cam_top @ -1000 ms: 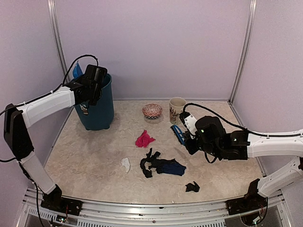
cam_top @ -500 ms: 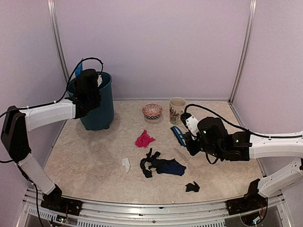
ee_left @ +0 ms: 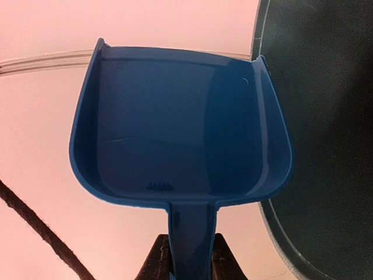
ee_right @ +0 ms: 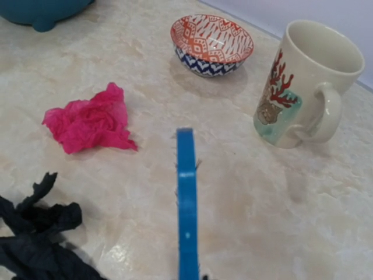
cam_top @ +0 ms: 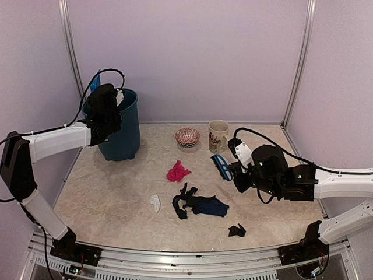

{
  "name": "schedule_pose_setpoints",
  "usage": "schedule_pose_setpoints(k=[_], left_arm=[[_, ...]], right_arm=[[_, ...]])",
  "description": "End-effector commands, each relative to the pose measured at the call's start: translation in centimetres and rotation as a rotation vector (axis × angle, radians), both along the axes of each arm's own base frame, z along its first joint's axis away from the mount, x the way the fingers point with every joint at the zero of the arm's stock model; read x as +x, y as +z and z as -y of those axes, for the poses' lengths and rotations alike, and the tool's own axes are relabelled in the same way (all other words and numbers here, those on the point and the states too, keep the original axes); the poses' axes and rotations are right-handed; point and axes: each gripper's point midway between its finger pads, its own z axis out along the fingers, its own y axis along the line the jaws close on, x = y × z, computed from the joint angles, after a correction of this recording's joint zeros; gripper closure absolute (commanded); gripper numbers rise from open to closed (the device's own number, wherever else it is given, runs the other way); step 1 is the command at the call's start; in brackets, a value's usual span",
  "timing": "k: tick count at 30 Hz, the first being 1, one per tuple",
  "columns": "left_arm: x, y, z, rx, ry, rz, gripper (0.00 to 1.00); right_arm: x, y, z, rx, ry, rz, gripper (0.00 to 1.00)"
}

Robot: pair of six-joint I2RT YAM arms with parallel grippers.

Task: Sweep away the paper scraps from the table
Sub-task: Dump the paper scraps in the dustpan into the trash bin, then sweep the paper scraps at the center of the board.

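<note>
While 1 mug stands, 4 scrap grps lie.

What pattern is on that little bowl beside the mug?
The bowl has orange-and-white geometric print inside, navy zigzags outside; clearest in the right wrist view.

Counted on the one table: paper scraps in four lots. One pink wad. One pale wad. One lone black wad. One tangled heap of black and navy pieces; the number of pieces within it cannot be settled.

Other items:
- bin: one
- bowl: one
- mug: one
- brush: one
- dustpan: one

Robot arms: two, a left arm and a right arm.
</note>
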Motion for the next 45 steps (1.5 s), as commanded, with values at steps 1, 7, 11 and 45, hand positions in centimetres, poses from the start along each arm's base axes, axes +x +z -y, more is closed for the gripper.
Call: schedule_pose_setpoints(k=[1,7,11,45], left_arm=[[-0.7,1.7,-0.9,-0.064,0.002,0.08,1.0],[-0.6,2.9,-1.0,-0.186,-0.045,0.16,1.0],[-0.4,3.2,-0.8,-0.33,-0.108,0.193,1.0],[-12.3,2.6,13.1,-1.438,-0.75,0.0,1.0]], right_arm=[[-0.1,0.1,0.3,0.044,-0.006,-0.009,1.0],[-0.3,0.8,0.6,0.076,-0.006,-0.004,1.0],[-0.3,1.0,0.8,0.094,-0.011,-0.001,1.0],[-2.4,1.6,-6.0,0.301,0.206,-0.169,1.0]])
